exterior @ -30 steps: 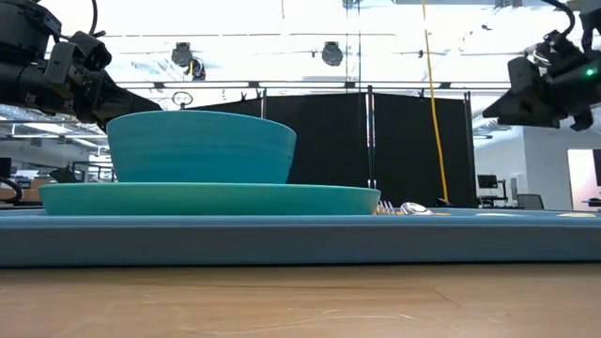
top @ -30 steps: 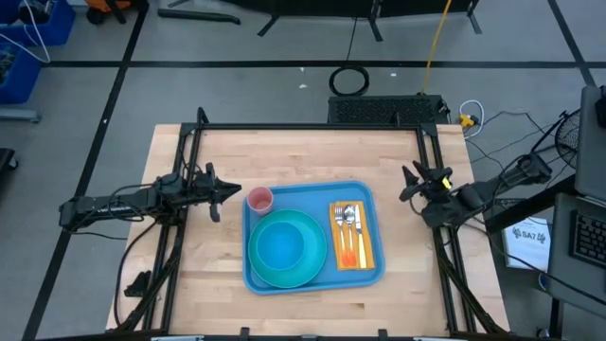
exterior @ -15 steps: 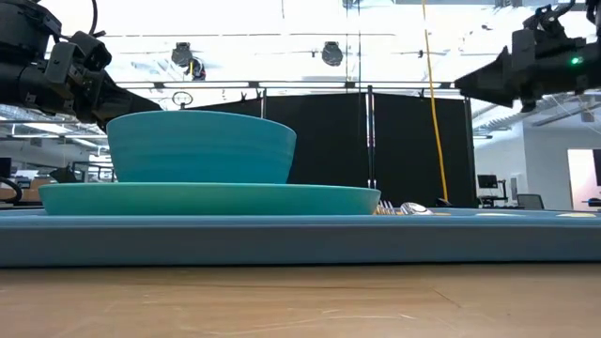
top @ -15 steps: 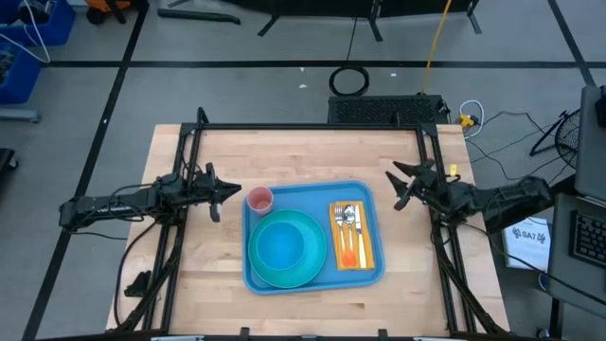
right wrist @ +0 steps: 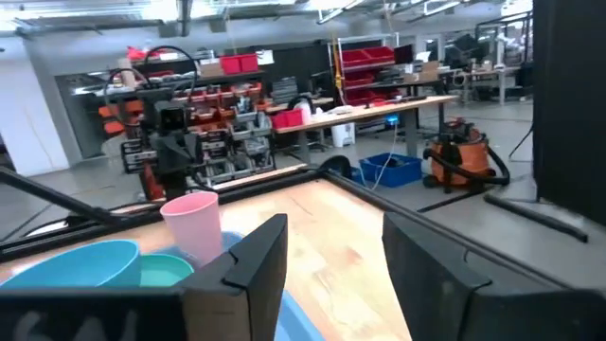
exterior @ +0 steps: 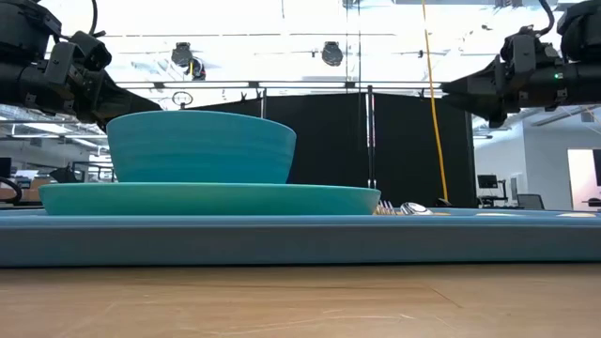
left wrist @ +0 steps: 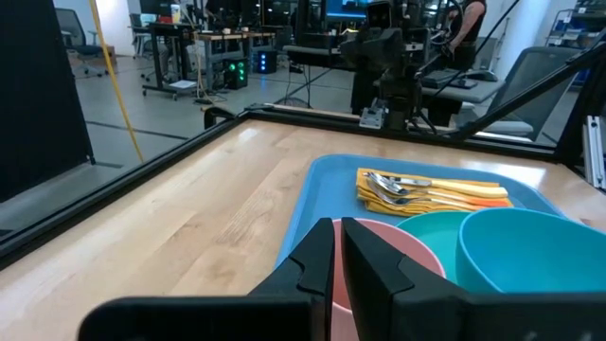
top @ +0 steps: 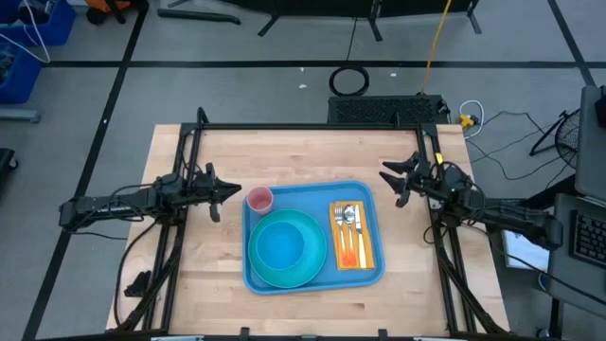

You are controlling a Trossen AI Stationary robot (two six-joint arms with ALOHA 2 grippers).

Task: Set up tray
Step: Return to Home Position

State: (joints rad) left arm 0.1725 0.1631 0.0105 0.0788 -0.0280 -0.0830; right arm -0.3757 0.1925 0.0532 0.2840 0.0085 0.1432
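The blue tray (top: pixel 312 194) lies flat on the wooden table. On it a turquoise bowl (top: pixel 279 246) sits in a round turquoise plate (top: pixel 284 277). A pink cup (top: pixel 259 200) stands upright at the tray's far-left corner, and a yellow napkin (top: pixel 365 237) with cutlery (top: pixel 348 221) lies on its right side. My left gripper (top: pixel 235 192) hovers shut just left of the cup, which shows below its fingers in the left wrist view (left wrist: pixel 417 260). My right gripper (top: pixel 389 185) is open in the air beside the tray's far-right corner, pointing toward the tray.
A black frame (top: pixel 312 127) runs along the table's far, left and right edges. Bare wood (top: pixel 303 152) lies between the tray and the far edge. In the low view the tray's near rim (exterior: pixel 300 239) spans the picture, with the bowl (exterior: pixel 202 145) and plate (exterior: pixel 207 197) above it.
My right arm has swung in from the table's right edge toward the tray's far-right corner, turning its gripper to point at the tray. The left arm and all the tableware have stayed where they were.
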